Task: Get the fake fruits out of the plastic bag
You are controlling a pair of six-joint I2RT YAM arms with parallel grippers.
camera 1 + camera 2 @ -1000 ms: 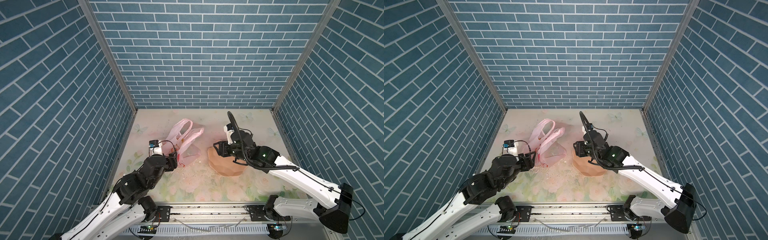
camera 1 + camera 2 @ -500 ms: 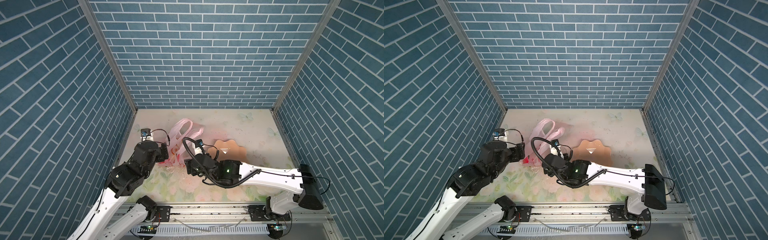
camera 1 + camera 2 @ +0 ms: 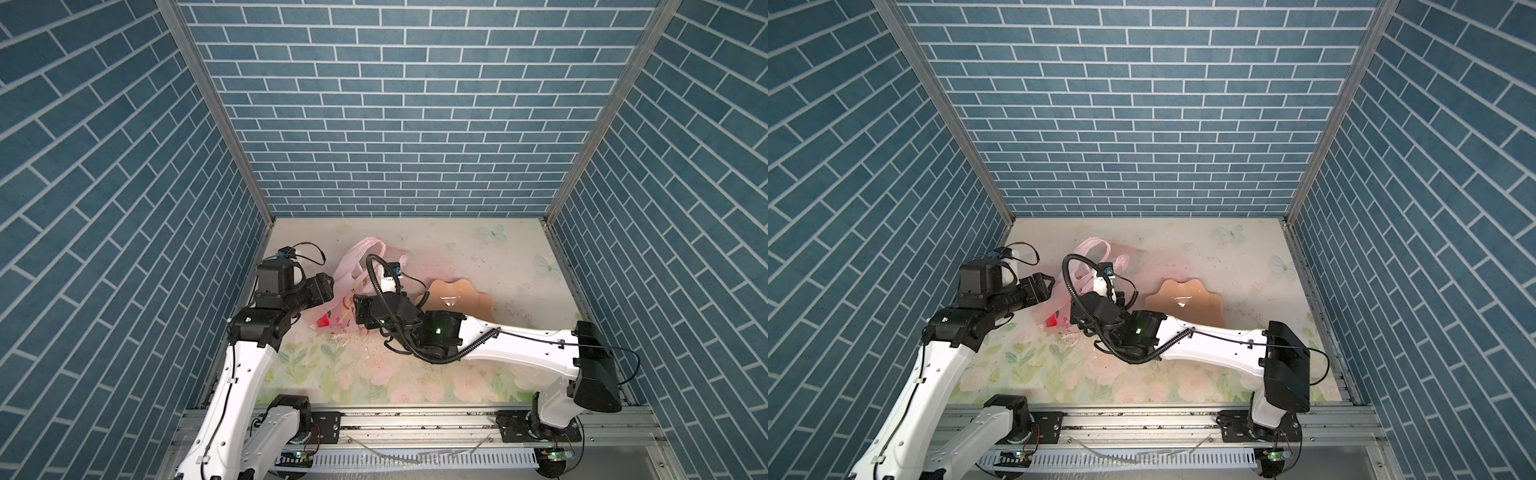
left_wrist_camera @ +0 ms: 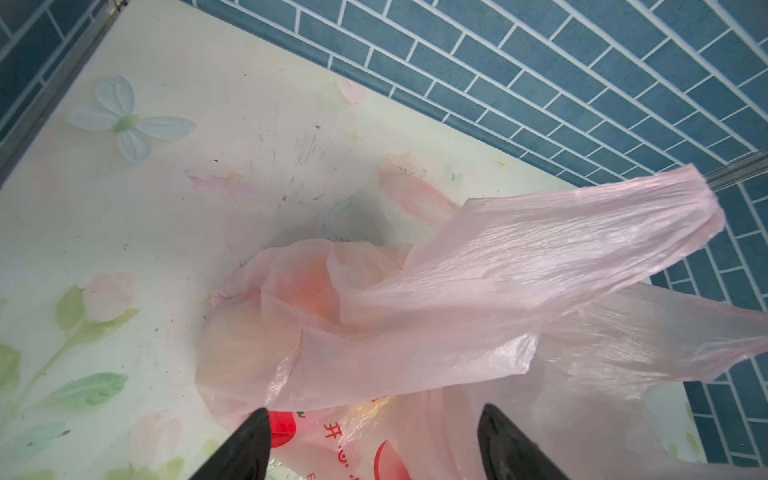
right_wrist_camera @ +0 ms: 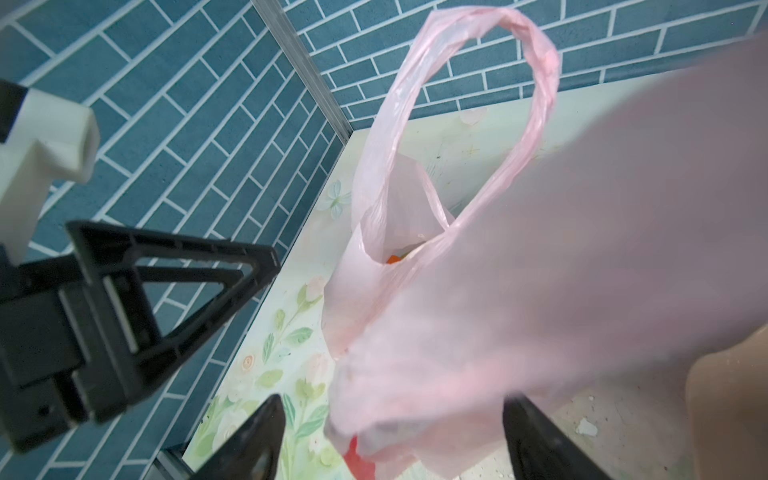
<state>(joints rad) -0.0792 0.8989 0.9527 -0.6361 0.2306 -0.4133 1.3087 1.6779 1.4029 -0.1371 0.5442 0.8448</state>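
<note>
Right now the bag (image 3: 347, 286) lies on the worktop (image 3: 478, 257) between the two arms, its long axis running front to back: loop handles toward the rear wall, bulging body toward the front. The fruits (image 5: 395, 259) are inside it; only an orange scrap shows in the mouth below the raised loop, and rounded shapes show dimly through the film in the left wrist view. None is out yet.

The left gripper (image 3: 326, 286) stands just beside the body's left flank, jaws wide and empty, film right ahead of the tips. The right gripper (image 5: 392, 399) reaches across the middle to the opposite flank, jaws equally wide, with film hanging between them but not pinched. Both are close. The mouth lies ahead of the right jaws, past the near wall of film, so that arm looks better placed to reach in. A bowl (image 3: 457, 299) sits just right of the bag.
</note>
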